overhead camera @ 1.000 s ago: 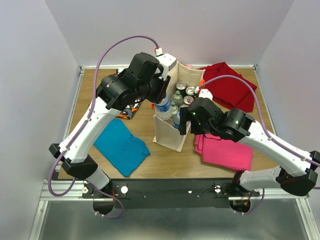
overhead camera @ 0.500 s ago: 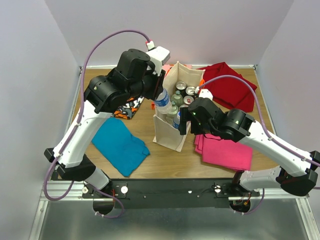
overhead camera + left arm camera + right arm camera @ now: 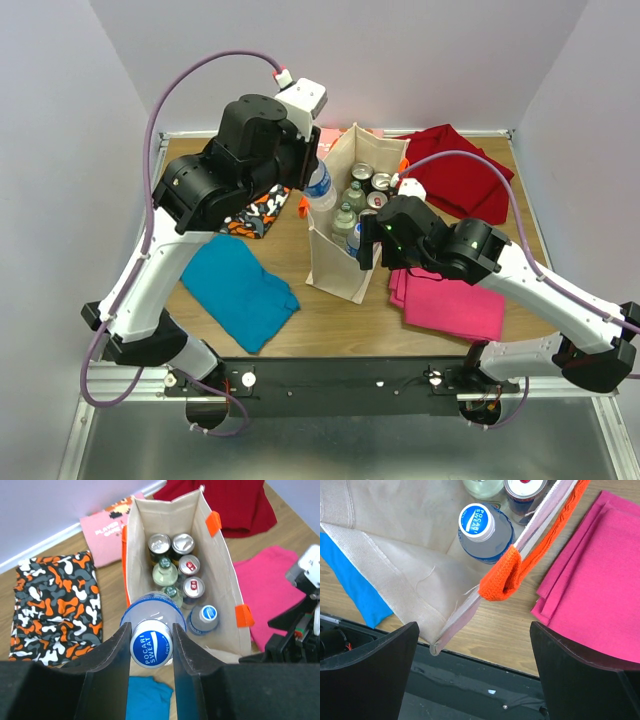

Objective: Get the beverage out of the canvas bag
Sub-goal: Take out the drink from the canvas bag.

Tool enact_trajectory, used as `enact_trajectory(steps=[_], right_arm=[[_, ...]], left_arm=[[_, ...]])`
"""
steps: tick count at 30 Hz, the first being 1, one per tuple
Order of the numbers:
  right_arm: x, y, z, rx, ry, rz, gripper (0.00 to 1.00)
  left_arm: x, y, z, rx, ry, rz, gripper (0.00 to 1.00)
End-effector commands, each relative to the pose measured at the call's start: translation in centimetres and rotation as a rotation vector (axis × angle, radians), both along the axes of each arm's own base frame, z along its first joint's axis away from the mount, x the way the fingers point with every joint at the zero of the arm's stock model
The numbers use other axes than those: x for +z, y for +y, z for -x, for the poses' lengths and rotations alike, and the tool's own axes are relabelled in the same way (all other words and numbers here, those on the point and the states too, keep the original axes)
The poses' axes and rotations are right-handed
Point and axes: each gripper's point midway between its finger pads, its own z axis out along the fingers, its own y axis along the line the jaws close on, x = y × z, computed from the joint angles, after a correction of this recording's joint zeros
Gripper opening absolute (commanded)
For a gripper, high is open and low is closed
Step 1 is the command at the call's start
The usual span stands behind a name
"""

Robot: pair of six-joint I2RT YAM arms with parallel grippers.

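Left gripper [image 3: 151,647] is clamped on the capped neck of the Pocari Sweat bottle [image 3: 150,611], probably the only grabbable bit among the packed cans [image 3: 172,545]. The bottle's raised over the canvas bag [image 3: 137,555], about 10 o'clock of its middle from the top camera. Right gripper [image 3: 474,630] sits spread wide astride the rim by the orange handle [image 3: 502,577] at 5 o'clock, I'd guess to steady the bag.

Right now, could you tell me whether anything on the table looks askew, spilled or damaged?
Nothing looks spilled or damaged. The canvas bag stands upright with its other drinks upright inside; the only bottle out of line is the one gripped by the left tool.
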Motion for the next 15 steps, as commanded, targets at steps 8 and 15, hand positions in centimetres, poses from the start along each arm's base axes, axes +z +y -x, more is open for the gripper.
enact_trajectory(steps=[8, 15], right_arm=[[-0.3, -1.2, 0.4, -0.023, -0.005, 0.028, 1.0], [-0.3, -0.9, 0.4, -0.016, 0.005, 0.028, 1.0]], left_arm=[[10.9, 4.9, -1.2, 0.222, -0.351, 0.184, 0.0], [11.7, 6.9, -2.4, 0.325, -0.402, 0.157, 0.0]])
